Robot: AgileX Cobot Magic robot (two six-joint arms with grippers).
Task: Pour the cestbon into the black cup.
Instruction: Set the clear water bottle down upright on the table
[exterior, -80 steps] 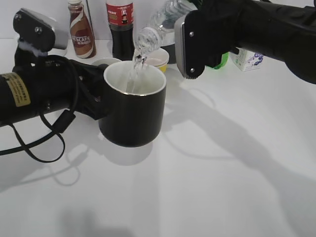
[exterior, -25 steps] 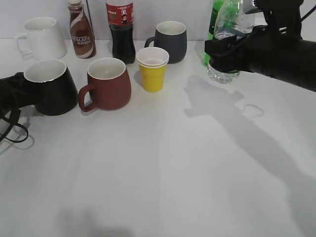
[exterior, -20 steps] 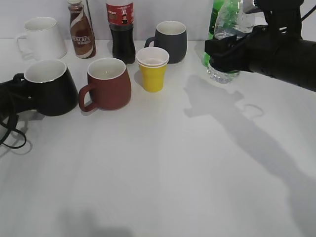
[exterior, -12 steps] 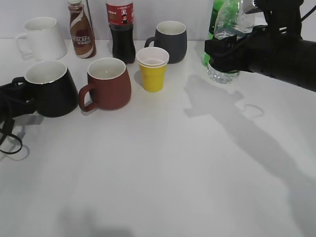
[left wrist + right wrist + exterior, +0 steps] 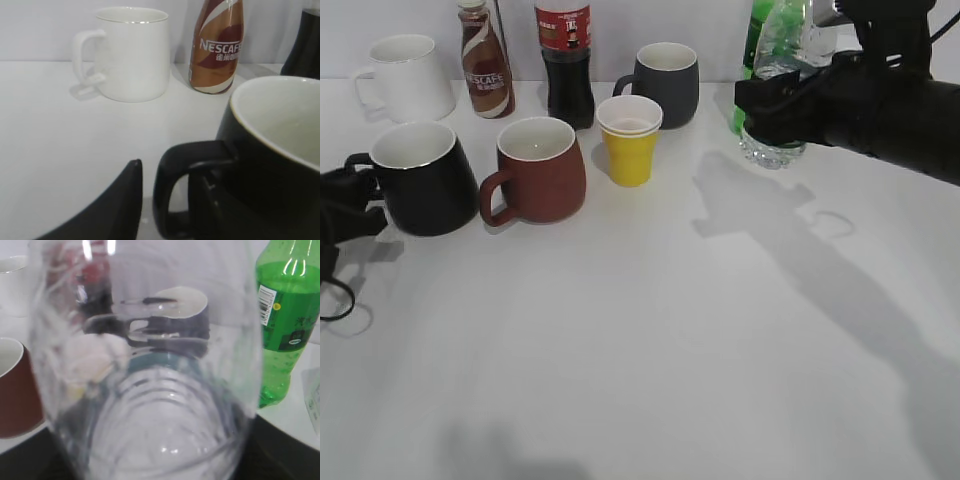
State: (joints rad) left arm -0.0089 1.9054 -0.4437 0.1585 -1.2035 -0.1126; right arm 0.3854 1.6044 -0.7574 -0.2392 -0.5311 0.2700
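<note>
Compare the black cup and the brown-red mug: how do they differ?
The black cup is glossy black; the brown-red mug is matte brown-red. The black cup stands at the table's left edge by the left gripper; the brown-red mug stands to its right, nearer the yellow cup. Both stand upright, with white interiors and handles pointing left.

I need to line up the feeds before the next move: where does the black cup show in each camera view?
Exterior view: black cup at far left, standing beside the brown-red mug.
Left wrist view: fills the lower right, handle pointing toward the camera.
Right wrist view: not in it; the clear bottle blocks most of the frame.
Shared landmark: the Nescafe bottle, behind the cup in both.
</note>
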